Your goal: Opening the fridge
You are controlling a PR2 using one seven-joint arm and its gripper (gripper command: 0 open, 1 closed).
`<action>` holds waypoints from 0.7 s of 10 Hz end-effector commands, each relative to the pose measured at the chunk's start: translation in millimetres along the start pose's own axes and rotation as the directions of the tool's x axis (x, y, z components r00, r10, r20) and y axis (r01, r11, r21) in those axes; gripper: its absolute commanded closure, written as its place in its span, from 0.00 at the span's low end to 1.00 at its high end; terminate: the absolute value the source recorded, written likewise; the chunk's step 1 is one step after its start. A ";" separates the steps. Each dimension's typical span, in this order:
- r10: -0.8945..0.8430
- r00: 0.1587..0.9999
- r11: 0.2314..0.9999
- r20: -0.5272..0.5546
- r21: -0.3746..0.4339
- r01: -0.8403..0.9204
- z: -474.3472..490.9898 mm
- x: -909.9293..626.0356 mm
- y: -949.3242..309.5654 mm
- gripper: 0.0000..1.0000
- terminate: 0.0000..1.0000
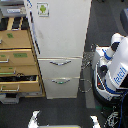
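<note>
Dark floor (60, 107) carries the fridge (60, 45), wooden cabinet (20, 62) and robot base (107, 85).

Your robot (114, 70) stands at the exterior view's right, just beside the fridge (60, 45). Its white torso leans toward the fridge, with a rounded shoulder (116, 40) at the top and an upper arm (107, 54) angling down toward the fridge's lower half. You can't see the gripper, so its state can't be told.

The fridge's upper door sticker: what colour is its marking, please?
Green, on a white sticker; the exterior view shows it.
</note>
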 end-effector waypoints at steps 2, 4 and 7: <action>-0.116 0.989 0.992 0.087 0.063 0.111 33.6 114.0 34.3 0.00 0.00; -0.112 0.991 0.991 0.068 0.079 0.107 43.2 142.0 39.4 0.00 0.00; 0.010 1.000 0.983 0.004 0.181 -0.011 57.6 202.6 79.3 0.00 0.00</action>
